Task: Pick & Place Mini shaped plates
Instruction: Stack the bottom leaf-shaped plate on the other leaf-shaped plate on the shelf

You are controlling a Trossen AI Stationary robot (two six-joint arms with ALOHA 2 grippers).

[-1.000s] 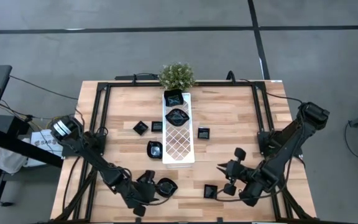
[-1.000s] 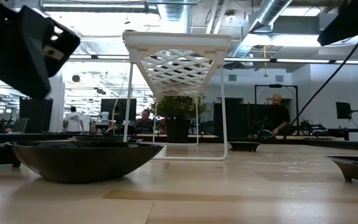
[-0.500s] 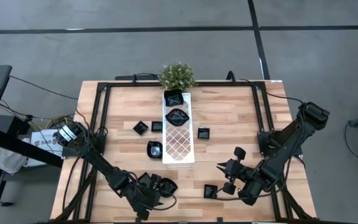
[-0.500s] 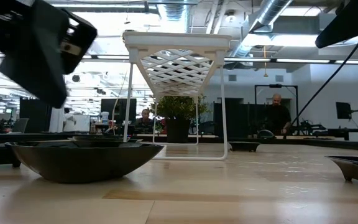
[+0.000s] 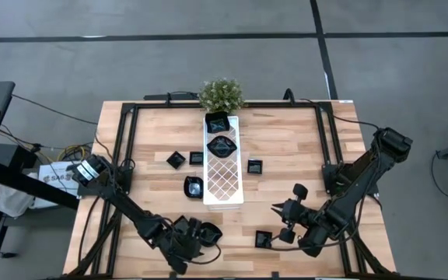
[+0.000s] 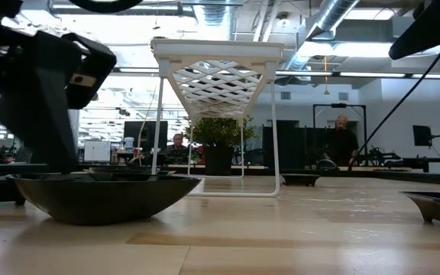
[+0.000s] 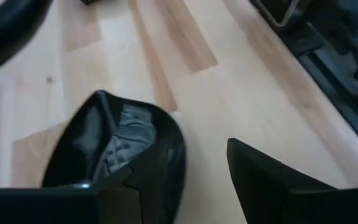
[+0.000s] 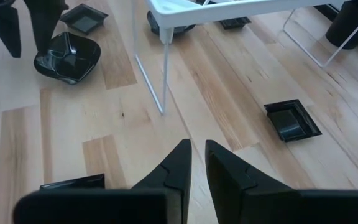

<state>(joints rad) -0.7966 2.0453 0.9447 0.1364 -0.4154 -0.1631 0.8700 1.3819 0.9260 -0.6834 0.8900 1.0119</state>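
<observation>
Left gripper point(image 7: 204, 180), fingers apart, seemingly straddles a wavy black dish's point(image 7: 114, 146) rim, unclear from overhead

Robotics lab: exposed ceiling ducts point(image 6: 334, 19), workstations, people point(image 6: 341, 141) behind.

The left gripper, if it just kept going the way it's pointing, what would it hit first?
Most likely the black wavy dish: the left gripper stands open, one finger already over its rim, bare table beyond.

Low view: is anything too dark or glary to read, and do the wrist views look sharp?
Low view: strong backlight from the ceiling lights leaves the wavy-edged dish and the left gripper as near-silhouettes. Left wrist view: soft, with pale reflections on the dish. Right wrist view: sharper, the square plate reads clearly.
</observation>
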